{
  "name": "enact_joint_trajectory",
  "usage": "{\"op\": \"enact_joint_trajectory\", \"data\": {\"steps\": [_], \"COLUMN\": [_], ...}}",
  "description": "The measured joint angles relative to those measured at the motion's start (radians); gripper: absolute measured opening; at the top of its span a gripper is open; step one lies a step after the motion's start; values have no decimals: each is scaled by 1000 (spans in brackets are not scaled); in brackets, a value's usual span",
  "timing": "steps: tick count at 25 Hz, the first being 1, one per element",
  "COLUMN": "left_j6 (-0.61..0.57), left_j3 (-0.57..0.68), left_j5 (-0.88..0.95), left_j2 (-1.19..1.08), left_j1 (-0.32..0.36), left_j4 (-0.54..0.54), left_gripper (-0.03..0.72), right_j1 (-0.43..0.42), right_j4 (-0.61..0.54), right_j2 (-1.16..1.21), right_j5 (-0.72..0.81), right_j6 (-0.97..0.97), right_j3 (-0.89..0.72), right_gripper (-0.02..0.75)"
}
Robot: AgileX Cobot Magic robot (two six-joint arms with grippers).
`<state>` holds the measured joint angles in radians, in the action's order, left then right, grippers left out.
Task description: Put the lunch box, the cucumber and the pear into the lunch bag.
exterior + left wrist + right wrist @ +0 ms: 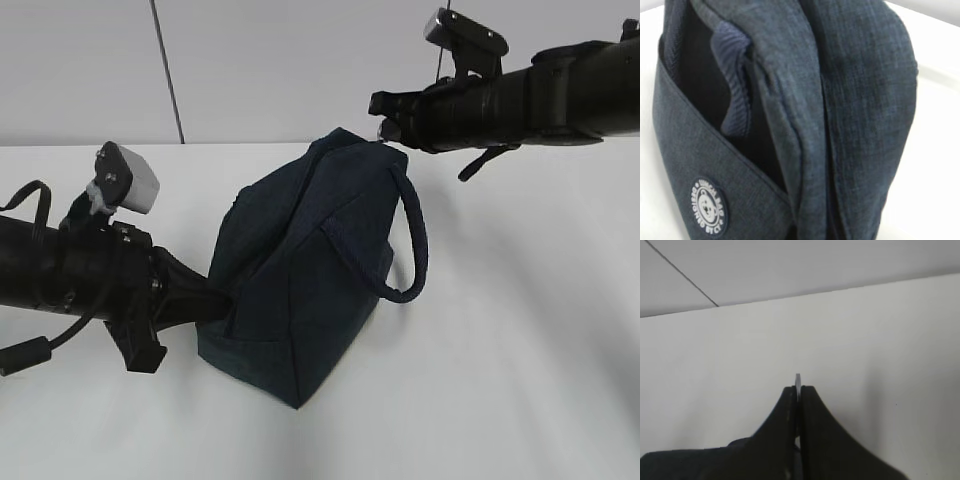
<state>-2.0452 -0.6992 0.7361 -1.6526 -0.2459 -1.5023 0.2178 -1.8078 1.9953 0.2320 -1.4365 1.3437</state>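
Observation:
The dark navy lunch bag (300, 270) stands in the middle of the white table and fills the left wrist view (860, 100). My left gripper (222, 296) is pressed into the bag's lower left end, its fingers closed together on the fabric; the fingers do not show in the left wrist view. My right gripper (383, 127) is at the bag's top right corner, shut on the thin metal ring pull (798, 378), which sticks out between the fingertips (790, 400). The lunch box, cucumber and pear are out of view.
One loop handle (415, 240) hangs off the bag's right side; another (735, 85) lies in a dark fold near a round white logo patch (707, 207). The white table (520, 350) spreads around the bag, with a pale wall behind it.

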Motion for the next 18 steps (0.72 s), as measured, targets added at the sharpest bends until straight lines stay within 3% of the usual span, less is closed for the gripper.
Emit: {"op": "enact_joint_trajectory", "data": {"steps": [10,13,16,18], "left_j6": [1,11,43,78], "left_j3": [0,0,0,0], "left_j5": [-8,-16,-28,-32], "left_j2": [0,0,4,25], "left_j1": [0,0,0,0], "left_j4": [-15,-29,-28,-15], "left_gripper": [14,121,303,386], "right_j1": [-14,-18,-23,-25], "right_j4": [14,46,75,101], "right_j2": [47,39,6,-28], "right_j5": [55,82,92,100], "right_j6": [82,64,29,11], "right_j3": [5,10,10,10], "right_gripper": [21,197,471,556]}}
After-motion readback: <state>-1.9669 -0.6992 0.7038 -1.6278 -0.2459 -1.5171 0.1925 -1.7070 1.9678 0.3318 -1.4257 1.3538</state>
